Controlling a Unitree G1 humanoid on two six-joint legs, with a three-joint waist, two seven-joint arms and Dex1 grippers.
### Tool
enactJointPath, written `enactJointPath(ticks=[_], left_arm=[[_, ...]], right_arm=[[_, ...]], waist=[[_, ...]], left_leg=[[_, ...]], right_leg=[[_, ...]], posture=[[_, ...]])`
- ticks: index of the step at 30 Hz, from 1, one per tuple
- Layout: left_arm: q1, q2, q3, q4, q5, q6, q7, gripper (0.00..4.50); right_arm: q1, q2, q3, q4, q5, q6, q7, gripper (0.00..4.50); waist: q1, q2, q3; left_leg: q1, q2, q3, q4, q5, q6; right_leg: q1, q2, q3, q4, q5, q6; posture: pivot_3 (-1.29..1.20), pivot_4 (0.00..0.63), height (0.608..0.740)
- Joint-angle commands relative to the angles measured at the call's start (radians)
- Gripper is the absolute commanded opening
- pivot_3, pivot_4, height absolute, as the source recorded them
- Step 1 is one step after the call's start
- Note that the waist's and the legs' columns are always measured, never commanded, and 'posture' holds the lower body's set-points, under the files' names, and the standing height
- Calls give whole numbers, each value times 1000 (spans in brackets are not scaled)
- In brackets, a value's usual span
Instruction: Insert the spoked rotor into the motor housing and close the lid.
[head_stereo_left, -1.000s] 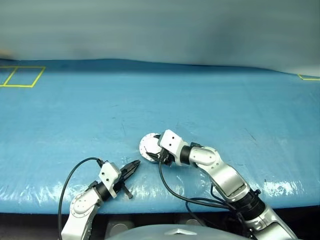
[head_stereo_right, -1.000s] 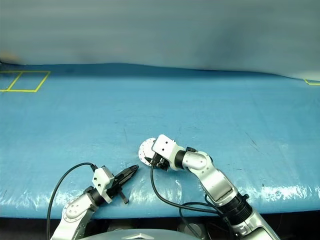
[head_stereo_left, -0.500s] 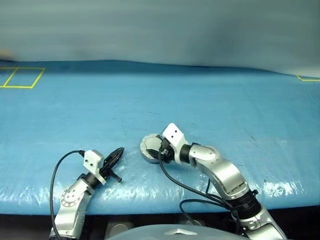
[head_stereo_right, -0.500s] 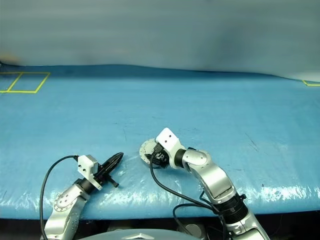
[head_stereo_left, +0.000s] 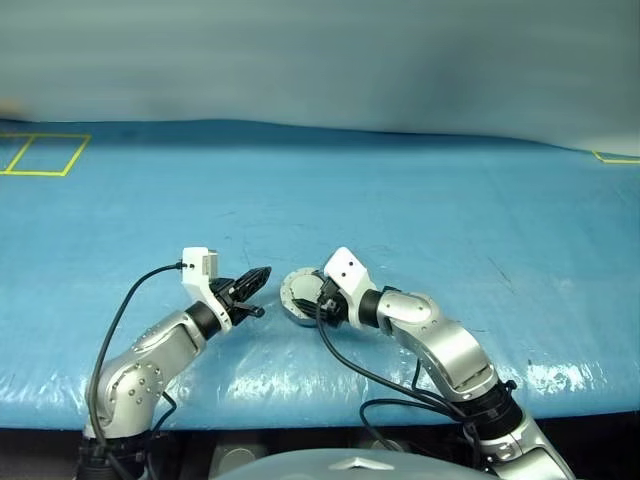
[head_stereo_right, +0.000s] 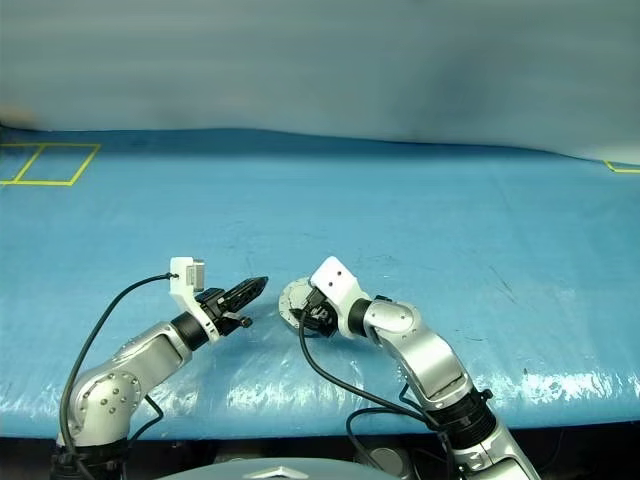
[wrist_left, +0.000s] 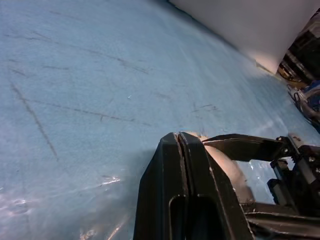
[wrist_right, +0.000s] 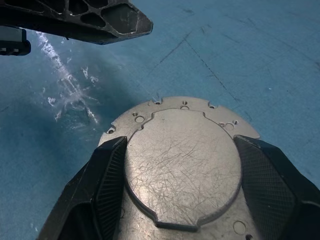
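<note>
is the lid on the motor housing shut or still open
Shut. The right wrist view shows the lid lying flat with its plain scratched outer face up, no windings showing; the right gripper straddles it with a finger on either side.

R gripper (wrist_right: 180, 195) astride lid (wrist_right: 182, 160)

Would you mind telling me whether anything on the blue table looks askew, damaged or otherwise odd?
Nothing stands out. The motor housing lies flat with the lid closed, between the right gripper's fingers. The blue table cover shows only light scuffs.
</note>
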Motion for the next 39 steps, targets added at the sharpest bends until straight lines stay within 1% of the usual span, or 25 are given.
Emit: enactJointPath(ticks=[1,6,14,17,20,24,28,31,33,36,39], left_arm=[[-35,-19,21,2,-93,59,50,0],[-69,-11,-12,28,-89,115,84,0],[-91,5,-78,87,-7,151,88,0],[-100,-6,-85,107,16,153,93,0],[-110,-9,-102,100,24,160,76,0],[-119,1,-126,82,22,190,50,0],[-140,14,-142,63,23,236,50,0],[-148,26,-149,51,29,254,45,0],[-150,35,-146,60,44,253,40,0],[-154,45,-141,68,53,251,28,0],[-158,47,-141,70,57,250,20,0]], right_arm=[[45,-18,29,85,-16,60,-13,3035],[48,-13,28,81,-15,60,-23,3035],[51,-11,26,78,-16,56,-32,3035],[50,-20,41,78,-33,34,-31,3035],[52,-30,55,79,-49,13,-33,3035],[72,-14,41,76,-37,5,-36,3035],[103,-7,43,47,-49,-20,-65,4403],[124,-2,42,24,-53,-23,-90,4463],[149,-5,35,-8,-64,-65,-108,4463],[200,10,-19,-114,-1,-81,-94,4463],[257,68,-126,-212,74,-71,-131,4463]], waist=[[0,0,0],[0,-1,0],[0,-1,0],[1,-1,0],[0,-1,0],[1,-1,0],[3,-1,0],[7,-1,0],[10,-1,0],[19,-1,0],[24,0,1]], left_leg=[[0,0,-1,0,0,0],[0,0,-1,1,0,0],[0,0,0,1,0,0],[0,0,0,1,0,-1],[0,0,0,1,0,-1],[0,0,0,1,0,-1],[0,0,0,0,0,-1],[-1,0,-1,0,-1,-1],[-2,-1,-1,0,-1,-1],[-4,-1,-1,0,-2,-1],[-6,-1,-1,-1,-3,-1]], right_leg=[[0,0,0,0,0,0],[1,0,0,0,0,0],[0,0,0,0,0,0],[0,0,0,0,0,0],[0,0,0,0,0,0],[0,0,0,0,0,0],[0,0,0,-1,0,0],[0,0,0,-2,0,0],[-1,0,0,-4,0,0],[-2,0,0,-5,-1,1],[-3,0,0,-5,-2,1]], posture=[[0,150,740],[0,150,740],[0,150,740],[0,150,740],[0,150,740],[0,150,740],[0,150,740],[0,150,740],[0,150,740],[0,150,740],[0,150,740]])
